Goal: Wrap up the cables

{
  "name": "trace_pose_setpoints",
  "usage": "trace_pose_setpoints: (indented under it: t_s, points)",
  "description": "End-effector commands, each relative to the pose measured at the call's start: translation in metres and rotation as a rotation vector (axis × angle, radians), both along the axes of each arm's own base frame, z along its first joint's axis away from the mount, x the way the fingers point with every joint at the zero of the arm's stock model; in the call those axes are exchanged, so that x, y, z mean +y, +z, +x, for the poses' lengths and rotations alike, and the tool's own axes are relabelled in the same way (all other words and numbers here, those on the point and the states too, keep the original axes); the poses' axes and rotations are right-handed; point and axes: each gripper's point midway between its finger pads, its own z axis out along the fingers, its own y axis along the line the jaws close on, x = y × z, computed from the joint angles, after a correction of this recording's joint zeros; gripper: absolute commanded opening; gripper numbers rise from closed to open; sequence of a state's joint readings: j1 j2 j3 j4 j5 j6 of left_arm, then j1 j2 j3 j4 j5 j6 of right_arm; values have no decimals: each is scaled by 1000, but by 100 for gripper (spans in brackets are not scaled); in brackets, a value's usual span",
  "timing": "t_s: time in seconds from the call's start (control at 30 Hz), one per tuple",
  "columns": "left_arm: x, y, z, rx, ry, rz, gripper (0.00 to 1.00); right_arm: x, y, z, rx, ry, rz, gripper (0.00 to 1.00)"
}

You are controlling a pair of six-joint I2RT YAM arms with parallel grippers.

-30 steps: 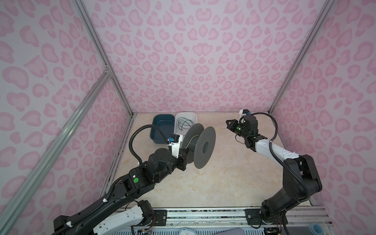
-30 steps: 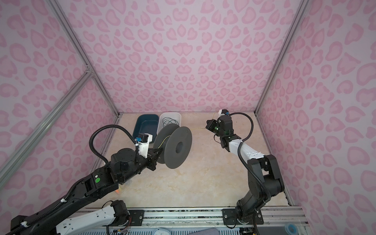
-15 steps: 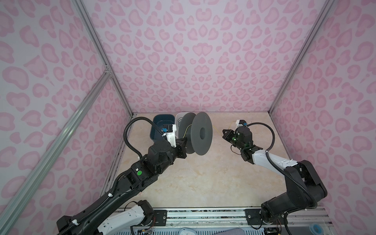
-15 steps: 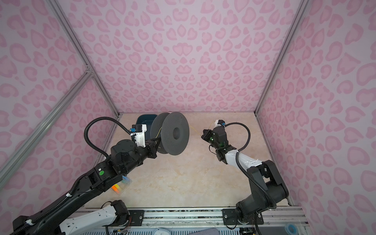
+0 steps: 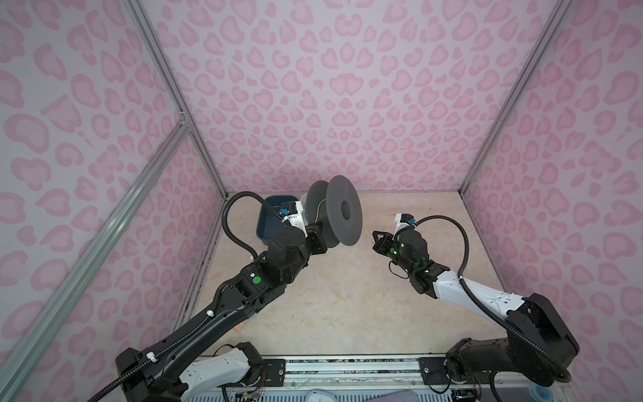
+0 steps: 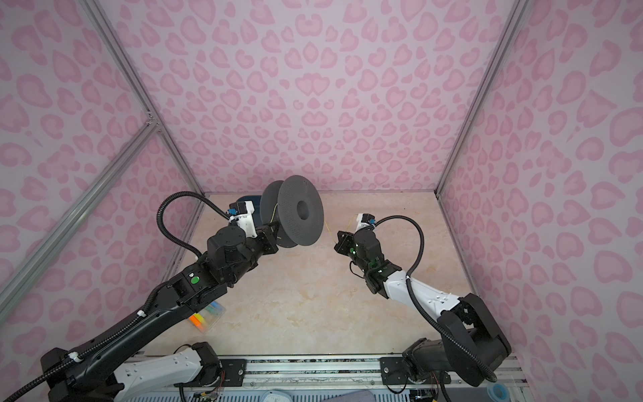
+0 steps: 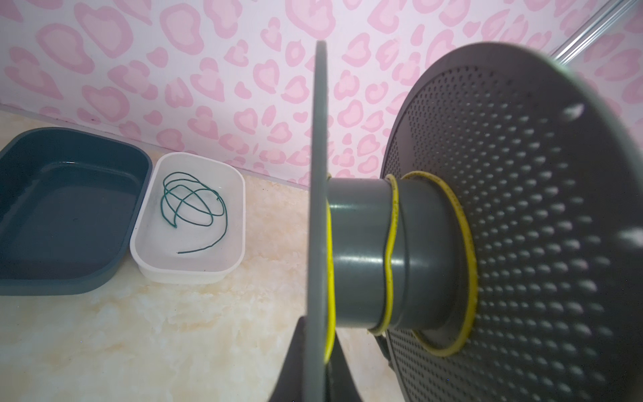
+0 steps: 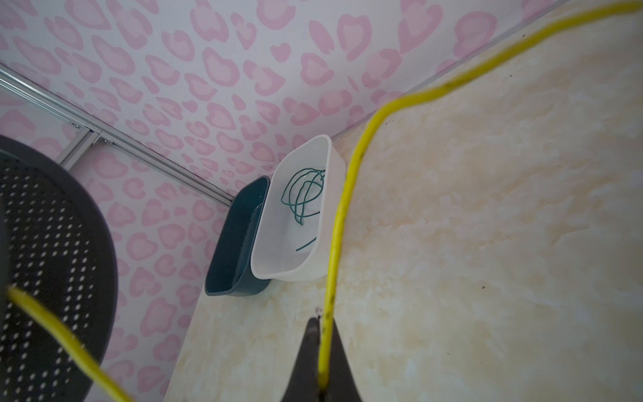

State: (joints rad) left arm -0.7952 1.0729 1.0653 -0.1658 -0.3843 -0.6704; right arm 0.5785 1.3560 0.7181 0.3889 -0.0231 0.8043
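Observation:
My left gripper [image 5: 318, 240] is shut on the rim of one flange of a dark grey spool [image 5: 342, 209], holding it off the table. In the left wrist view both fingers clamp that flange [image 7: 317, 327]. The yellow cable [image 7: 393, 222] loops loosely round the spool's hub. From there it runs as a thin strand [image 6: 328, 228] to my right gripper [image 6: 339, 240]. In the right wrist view that gripper [image 8: 322, 323] is shut on the yellow cable [image 8: 342, 209]. The green cable [image 7: 195, 205] lies in loose loops in a white tray [image 7: 240, 222].
A dark blue tray [image 7: 69, 209] stands against the white tray [image 8: 295, 275] at the back left corner, behind the spool. A clear box with coloured things [image 6: 205, 315] lies on the table under my left arm. Pink patterned walls close in three sides.
My left arm has raised the spool and carried it toward the back. My right gripper has moved nearer and leftward toward the spool, still holding the yellow cable.

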Motion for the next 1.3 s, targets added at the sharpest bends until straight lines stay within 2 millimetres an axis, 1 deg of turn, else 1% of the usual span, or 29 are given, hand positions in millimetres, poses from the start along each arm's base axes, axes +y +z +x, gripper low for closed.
trace_pose_setpoints:
  t_s: [0.0, 0.17, 0.4, 0.7, 0.83, 0.87, 1.03, 1.27]
  points:
    - [4, 29, 13, -74, 80, -103, 4, 5, -2, -9, -15, 12, -58, 0]
    - [4, 17, 26, -56, 133, -73, 4, 20, 5, -25, -39, 48, -88, 0]
    - [-7, -3, 43, -8, 161, -16, 4, 33, 25, -42, -94, 84, -154, 0]
    - [-24, -48, 57, 99, 138, 124, 4, 47, 69, -55, -206, 129, -244, 0]
    - [-37, -71, 58, 154, 78, 183, 3, 50, 94, -54, -260, 138, -266, 0]
    - [-39, -76, 58, 164, 71, 193, 3, 50, 97, -53, -269, 140, -271, 0]
    - [-42, -97, 52, 198, 26, 237, 3, 59, 128, -50, -354, 159, -264, 0]
    - [-48, -123, 40, 241, -49, 326, 3, 78, 155, -36, -394, 203, -275, 0]
